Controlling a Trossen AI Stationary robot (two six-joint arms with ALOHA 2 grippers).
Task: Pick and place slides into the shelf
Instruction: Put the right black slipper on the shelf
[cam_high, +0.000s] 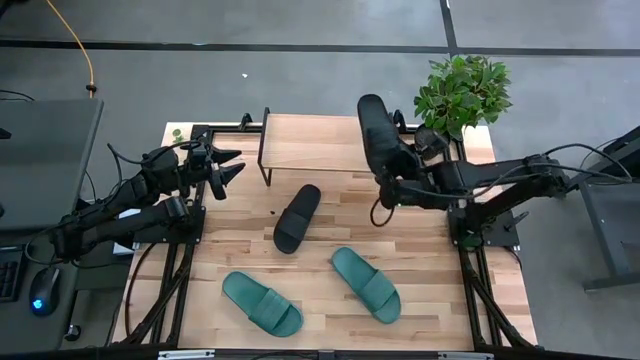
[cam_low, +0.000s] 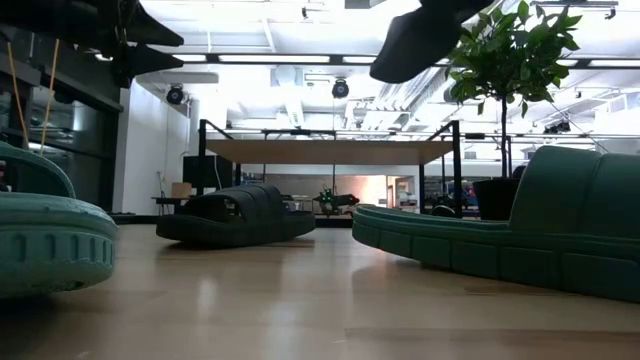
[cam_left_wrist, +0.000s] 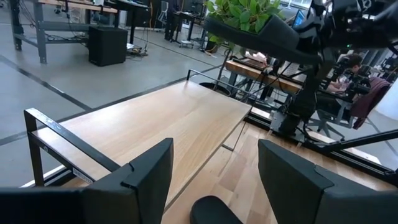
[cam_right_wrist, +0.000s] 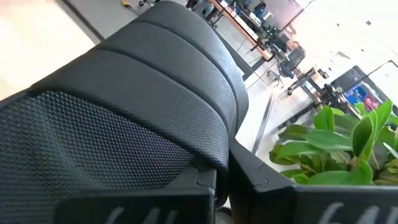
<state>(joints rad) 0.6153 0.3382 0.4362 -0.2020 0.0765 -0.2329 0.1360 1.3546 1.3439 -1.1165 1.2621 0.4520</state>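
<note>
Fingers of the right gripper (cam_high: 384, 172) are clamped on a black slide (cam_high: 376, 130), holding it lifted above the right end of the shelf (cam_high: 310, 143); in the low view this slide (cam_low: 425, 38) hangs in the air above the shelf's wooden top board (cam_low: 330, 151). Fingers of the left gripper (cam_high: 226, 170) stand apart and hold nothing, just off the left end of the shelf and above the surface (cam_high: 420, 250). From the left wrist view the shelf's top board (cam_left_wrist: 155, 124) is bare. A second black slide (cam_high: 297, 217) lies on the surface just in front of the shelf, angled. Two teal slides lie nearer the front edge: one (cam_high: 261, 302) to the left, the other (cam_high: 366, 283) to the right, well apart from each other. A potted plant (cam_high: 462, 92) stands beyond the back right corner.
</note>
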